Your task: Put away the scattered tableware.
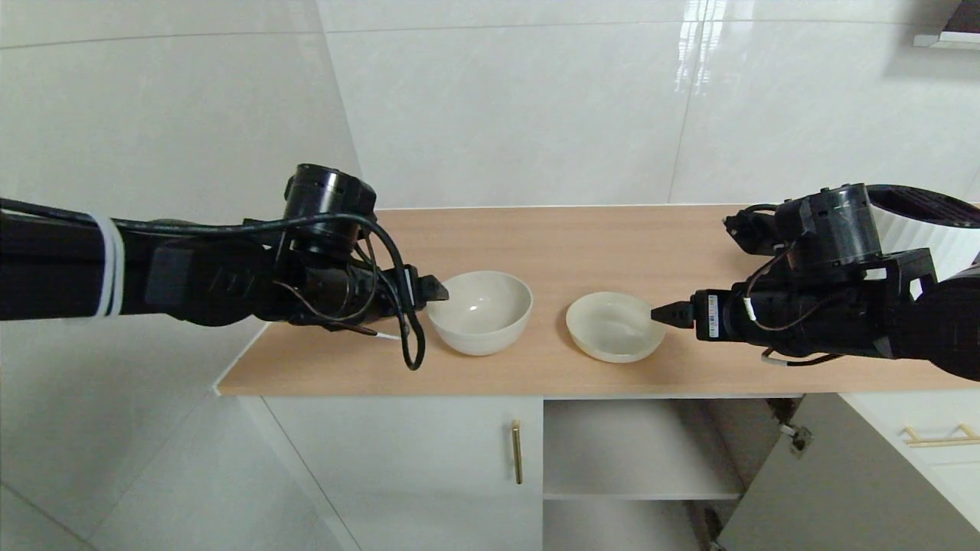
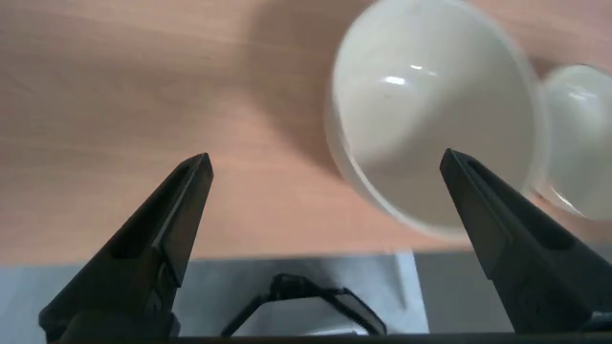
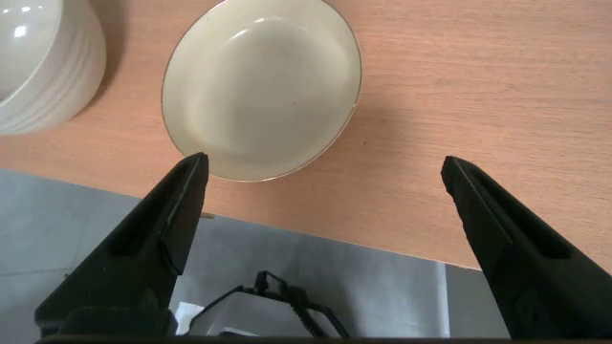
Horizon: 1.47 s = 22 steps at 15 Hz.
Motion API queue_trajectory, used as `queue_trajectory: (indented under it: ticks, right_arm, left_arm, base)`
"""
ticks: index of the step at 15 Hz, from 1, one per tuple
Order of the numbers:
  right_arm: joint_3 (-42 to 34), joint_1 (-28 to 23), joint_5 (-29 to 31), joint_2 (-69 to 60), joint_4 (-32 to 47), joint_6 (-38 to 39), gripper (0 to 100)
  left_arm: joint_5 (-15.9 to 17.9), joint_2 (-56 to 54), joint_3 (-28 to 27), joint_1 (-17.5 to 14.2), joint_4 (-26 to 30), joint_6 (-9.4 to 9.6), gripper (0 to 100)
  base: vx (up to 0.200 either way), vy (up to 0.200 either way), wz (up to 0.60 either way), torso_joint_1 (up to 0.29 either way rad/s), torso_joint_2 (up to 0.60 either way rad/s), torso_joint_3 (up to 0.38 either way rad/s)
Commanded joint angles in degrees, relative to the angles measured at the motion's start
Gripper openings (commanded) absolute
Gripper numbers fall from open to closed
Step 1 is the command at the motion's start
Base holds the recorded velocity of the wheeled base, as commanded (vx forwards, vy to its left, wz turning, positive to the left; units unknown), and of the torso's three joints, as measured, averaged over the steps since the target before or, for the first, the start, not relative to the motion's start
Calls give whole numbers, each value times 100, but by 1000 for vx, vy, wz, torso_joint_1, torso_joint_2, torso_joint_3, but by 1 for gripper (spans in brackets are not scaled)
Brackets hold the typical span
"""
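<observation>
Left pincer (image 1: 435, 289) agape at deep bowl (image 1: 481, 312) — right pincer (image 1: 660, 313) at shallow bowl (image 1: 615, 327).

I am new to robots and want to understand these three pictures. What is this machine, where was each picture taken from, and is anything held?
This is a robot with two arms, each ending in a two-fingered tool. The wide picture comes from a camera on its head; the other two from cameras on its wrists. On the wooden counter stand a deep bowl and a shallower bowl, apart. The left tool is beside the deep bowl, the right tool beside the shallower one. Both tools are open and hold nothing.
</observation>
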<state>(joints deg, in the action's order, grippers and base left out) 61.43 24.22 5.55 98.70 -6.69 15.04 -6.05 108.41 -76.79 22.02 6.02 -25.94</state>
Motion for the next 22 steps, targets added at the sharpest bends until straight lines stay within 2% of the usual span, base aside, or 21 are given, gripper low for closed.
queue_trajectory:
  ticks: [1,3,8,9,17,22]
  right_arm:
    - [-8,4,-1,9,-7,-1,100]
    - [-8,4,8,-8,-7,-1,100]
    - [-17,4,8,-105,-7,-1,100]
    - [-17,4,8,-105,-7,-1,100]
    - [106,-5,228,80,10,-19,100]
    - [537,12,1106,959,116,166,100]
  left_arm:
    - [-19,409,-99,66,-31,-16,100]
    - [-81,611,-161,101,-119,-148,100]
    - [-160,752,-266,119,-136,-166,100]
    - [-160,734,-266,119,-136,-166,0]
    - [-169,-127,111,171,-400,-122,0]
    - [-134,-839,314,207,-400,-122,0]
  base:
    - [0,0,0,0,0,0]
    - [0,0,0,0,0,0]
    - [0,0,0,0,0,0]
    - [0,0,0,0,0,0]
    - [0,0,0,0,0,0]
    - [0,0,0,0,0,0]
